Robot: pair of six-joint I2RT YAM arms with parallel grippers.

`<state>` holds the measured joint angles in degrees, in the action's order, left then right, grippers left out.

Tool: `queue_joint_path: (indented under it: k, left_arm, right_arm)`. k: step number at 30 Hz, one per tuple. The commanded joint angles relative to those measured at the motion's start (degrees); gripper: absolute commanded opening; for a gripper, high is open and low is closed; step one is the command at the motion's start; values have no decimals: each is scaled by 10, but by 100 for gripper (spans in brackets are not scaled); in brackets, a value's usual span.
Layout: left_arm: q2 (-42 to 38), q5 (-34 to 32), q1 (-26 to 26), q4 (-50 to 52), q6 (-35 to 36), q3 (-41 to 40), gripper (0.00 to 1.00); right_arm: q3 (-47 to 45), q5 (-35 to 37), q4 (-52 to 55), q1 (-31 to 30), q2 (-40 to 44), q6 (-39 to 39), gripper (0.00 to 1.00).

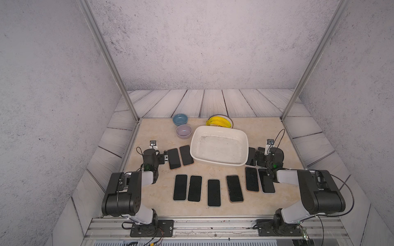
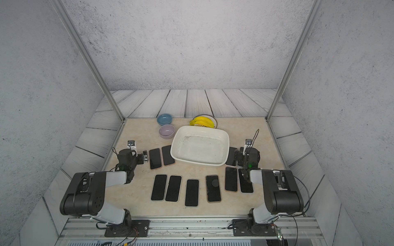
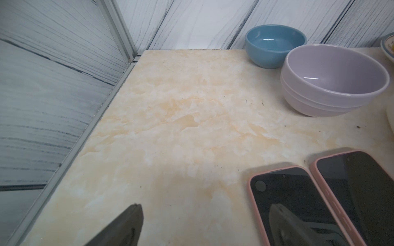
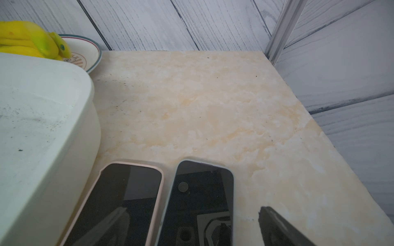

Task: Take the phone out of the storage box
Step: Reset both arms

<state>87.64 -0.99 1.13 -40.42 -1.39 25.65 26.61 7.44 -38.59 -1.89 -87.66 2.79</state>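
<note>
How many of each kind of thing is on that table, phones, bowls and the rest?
Phones: 10
Bowls: 2
Storage box: 1
Plate: 1
Banana bunch: 1
Total: 15

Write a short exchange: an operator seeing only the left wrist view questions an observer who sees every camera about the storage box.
Operator: Is there a phone in the storage box?
Observer: No. In both top views the storage box holds no phone, only its speckled bottom.
Operator: What is the right hand doing?
Observer: The right hand is open and empty, beside the box, above two phones lying on the table.
</note>
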Motion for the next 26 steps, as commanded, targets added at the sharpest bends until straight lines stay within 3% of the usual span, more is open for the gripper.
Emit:
queue_joint_path:
  k: [1,15,20,26]
  left_arm:
    - [1,12,1,-17,3,5,98]
    - [5,14,1,-23,4,6,99]
    - [21,14,1,-68,2,-3,98]
    - [6,14,1,-34,2,1,98]
  right_arm:
    - [4,-11,-14,3,-3,-5,100]
    - [1,-10,-17,3,-1,-6,100]
    - [1,-10,-18,3,-2,-5,100]
    - [0,-11,-18,2,0,-4,100]
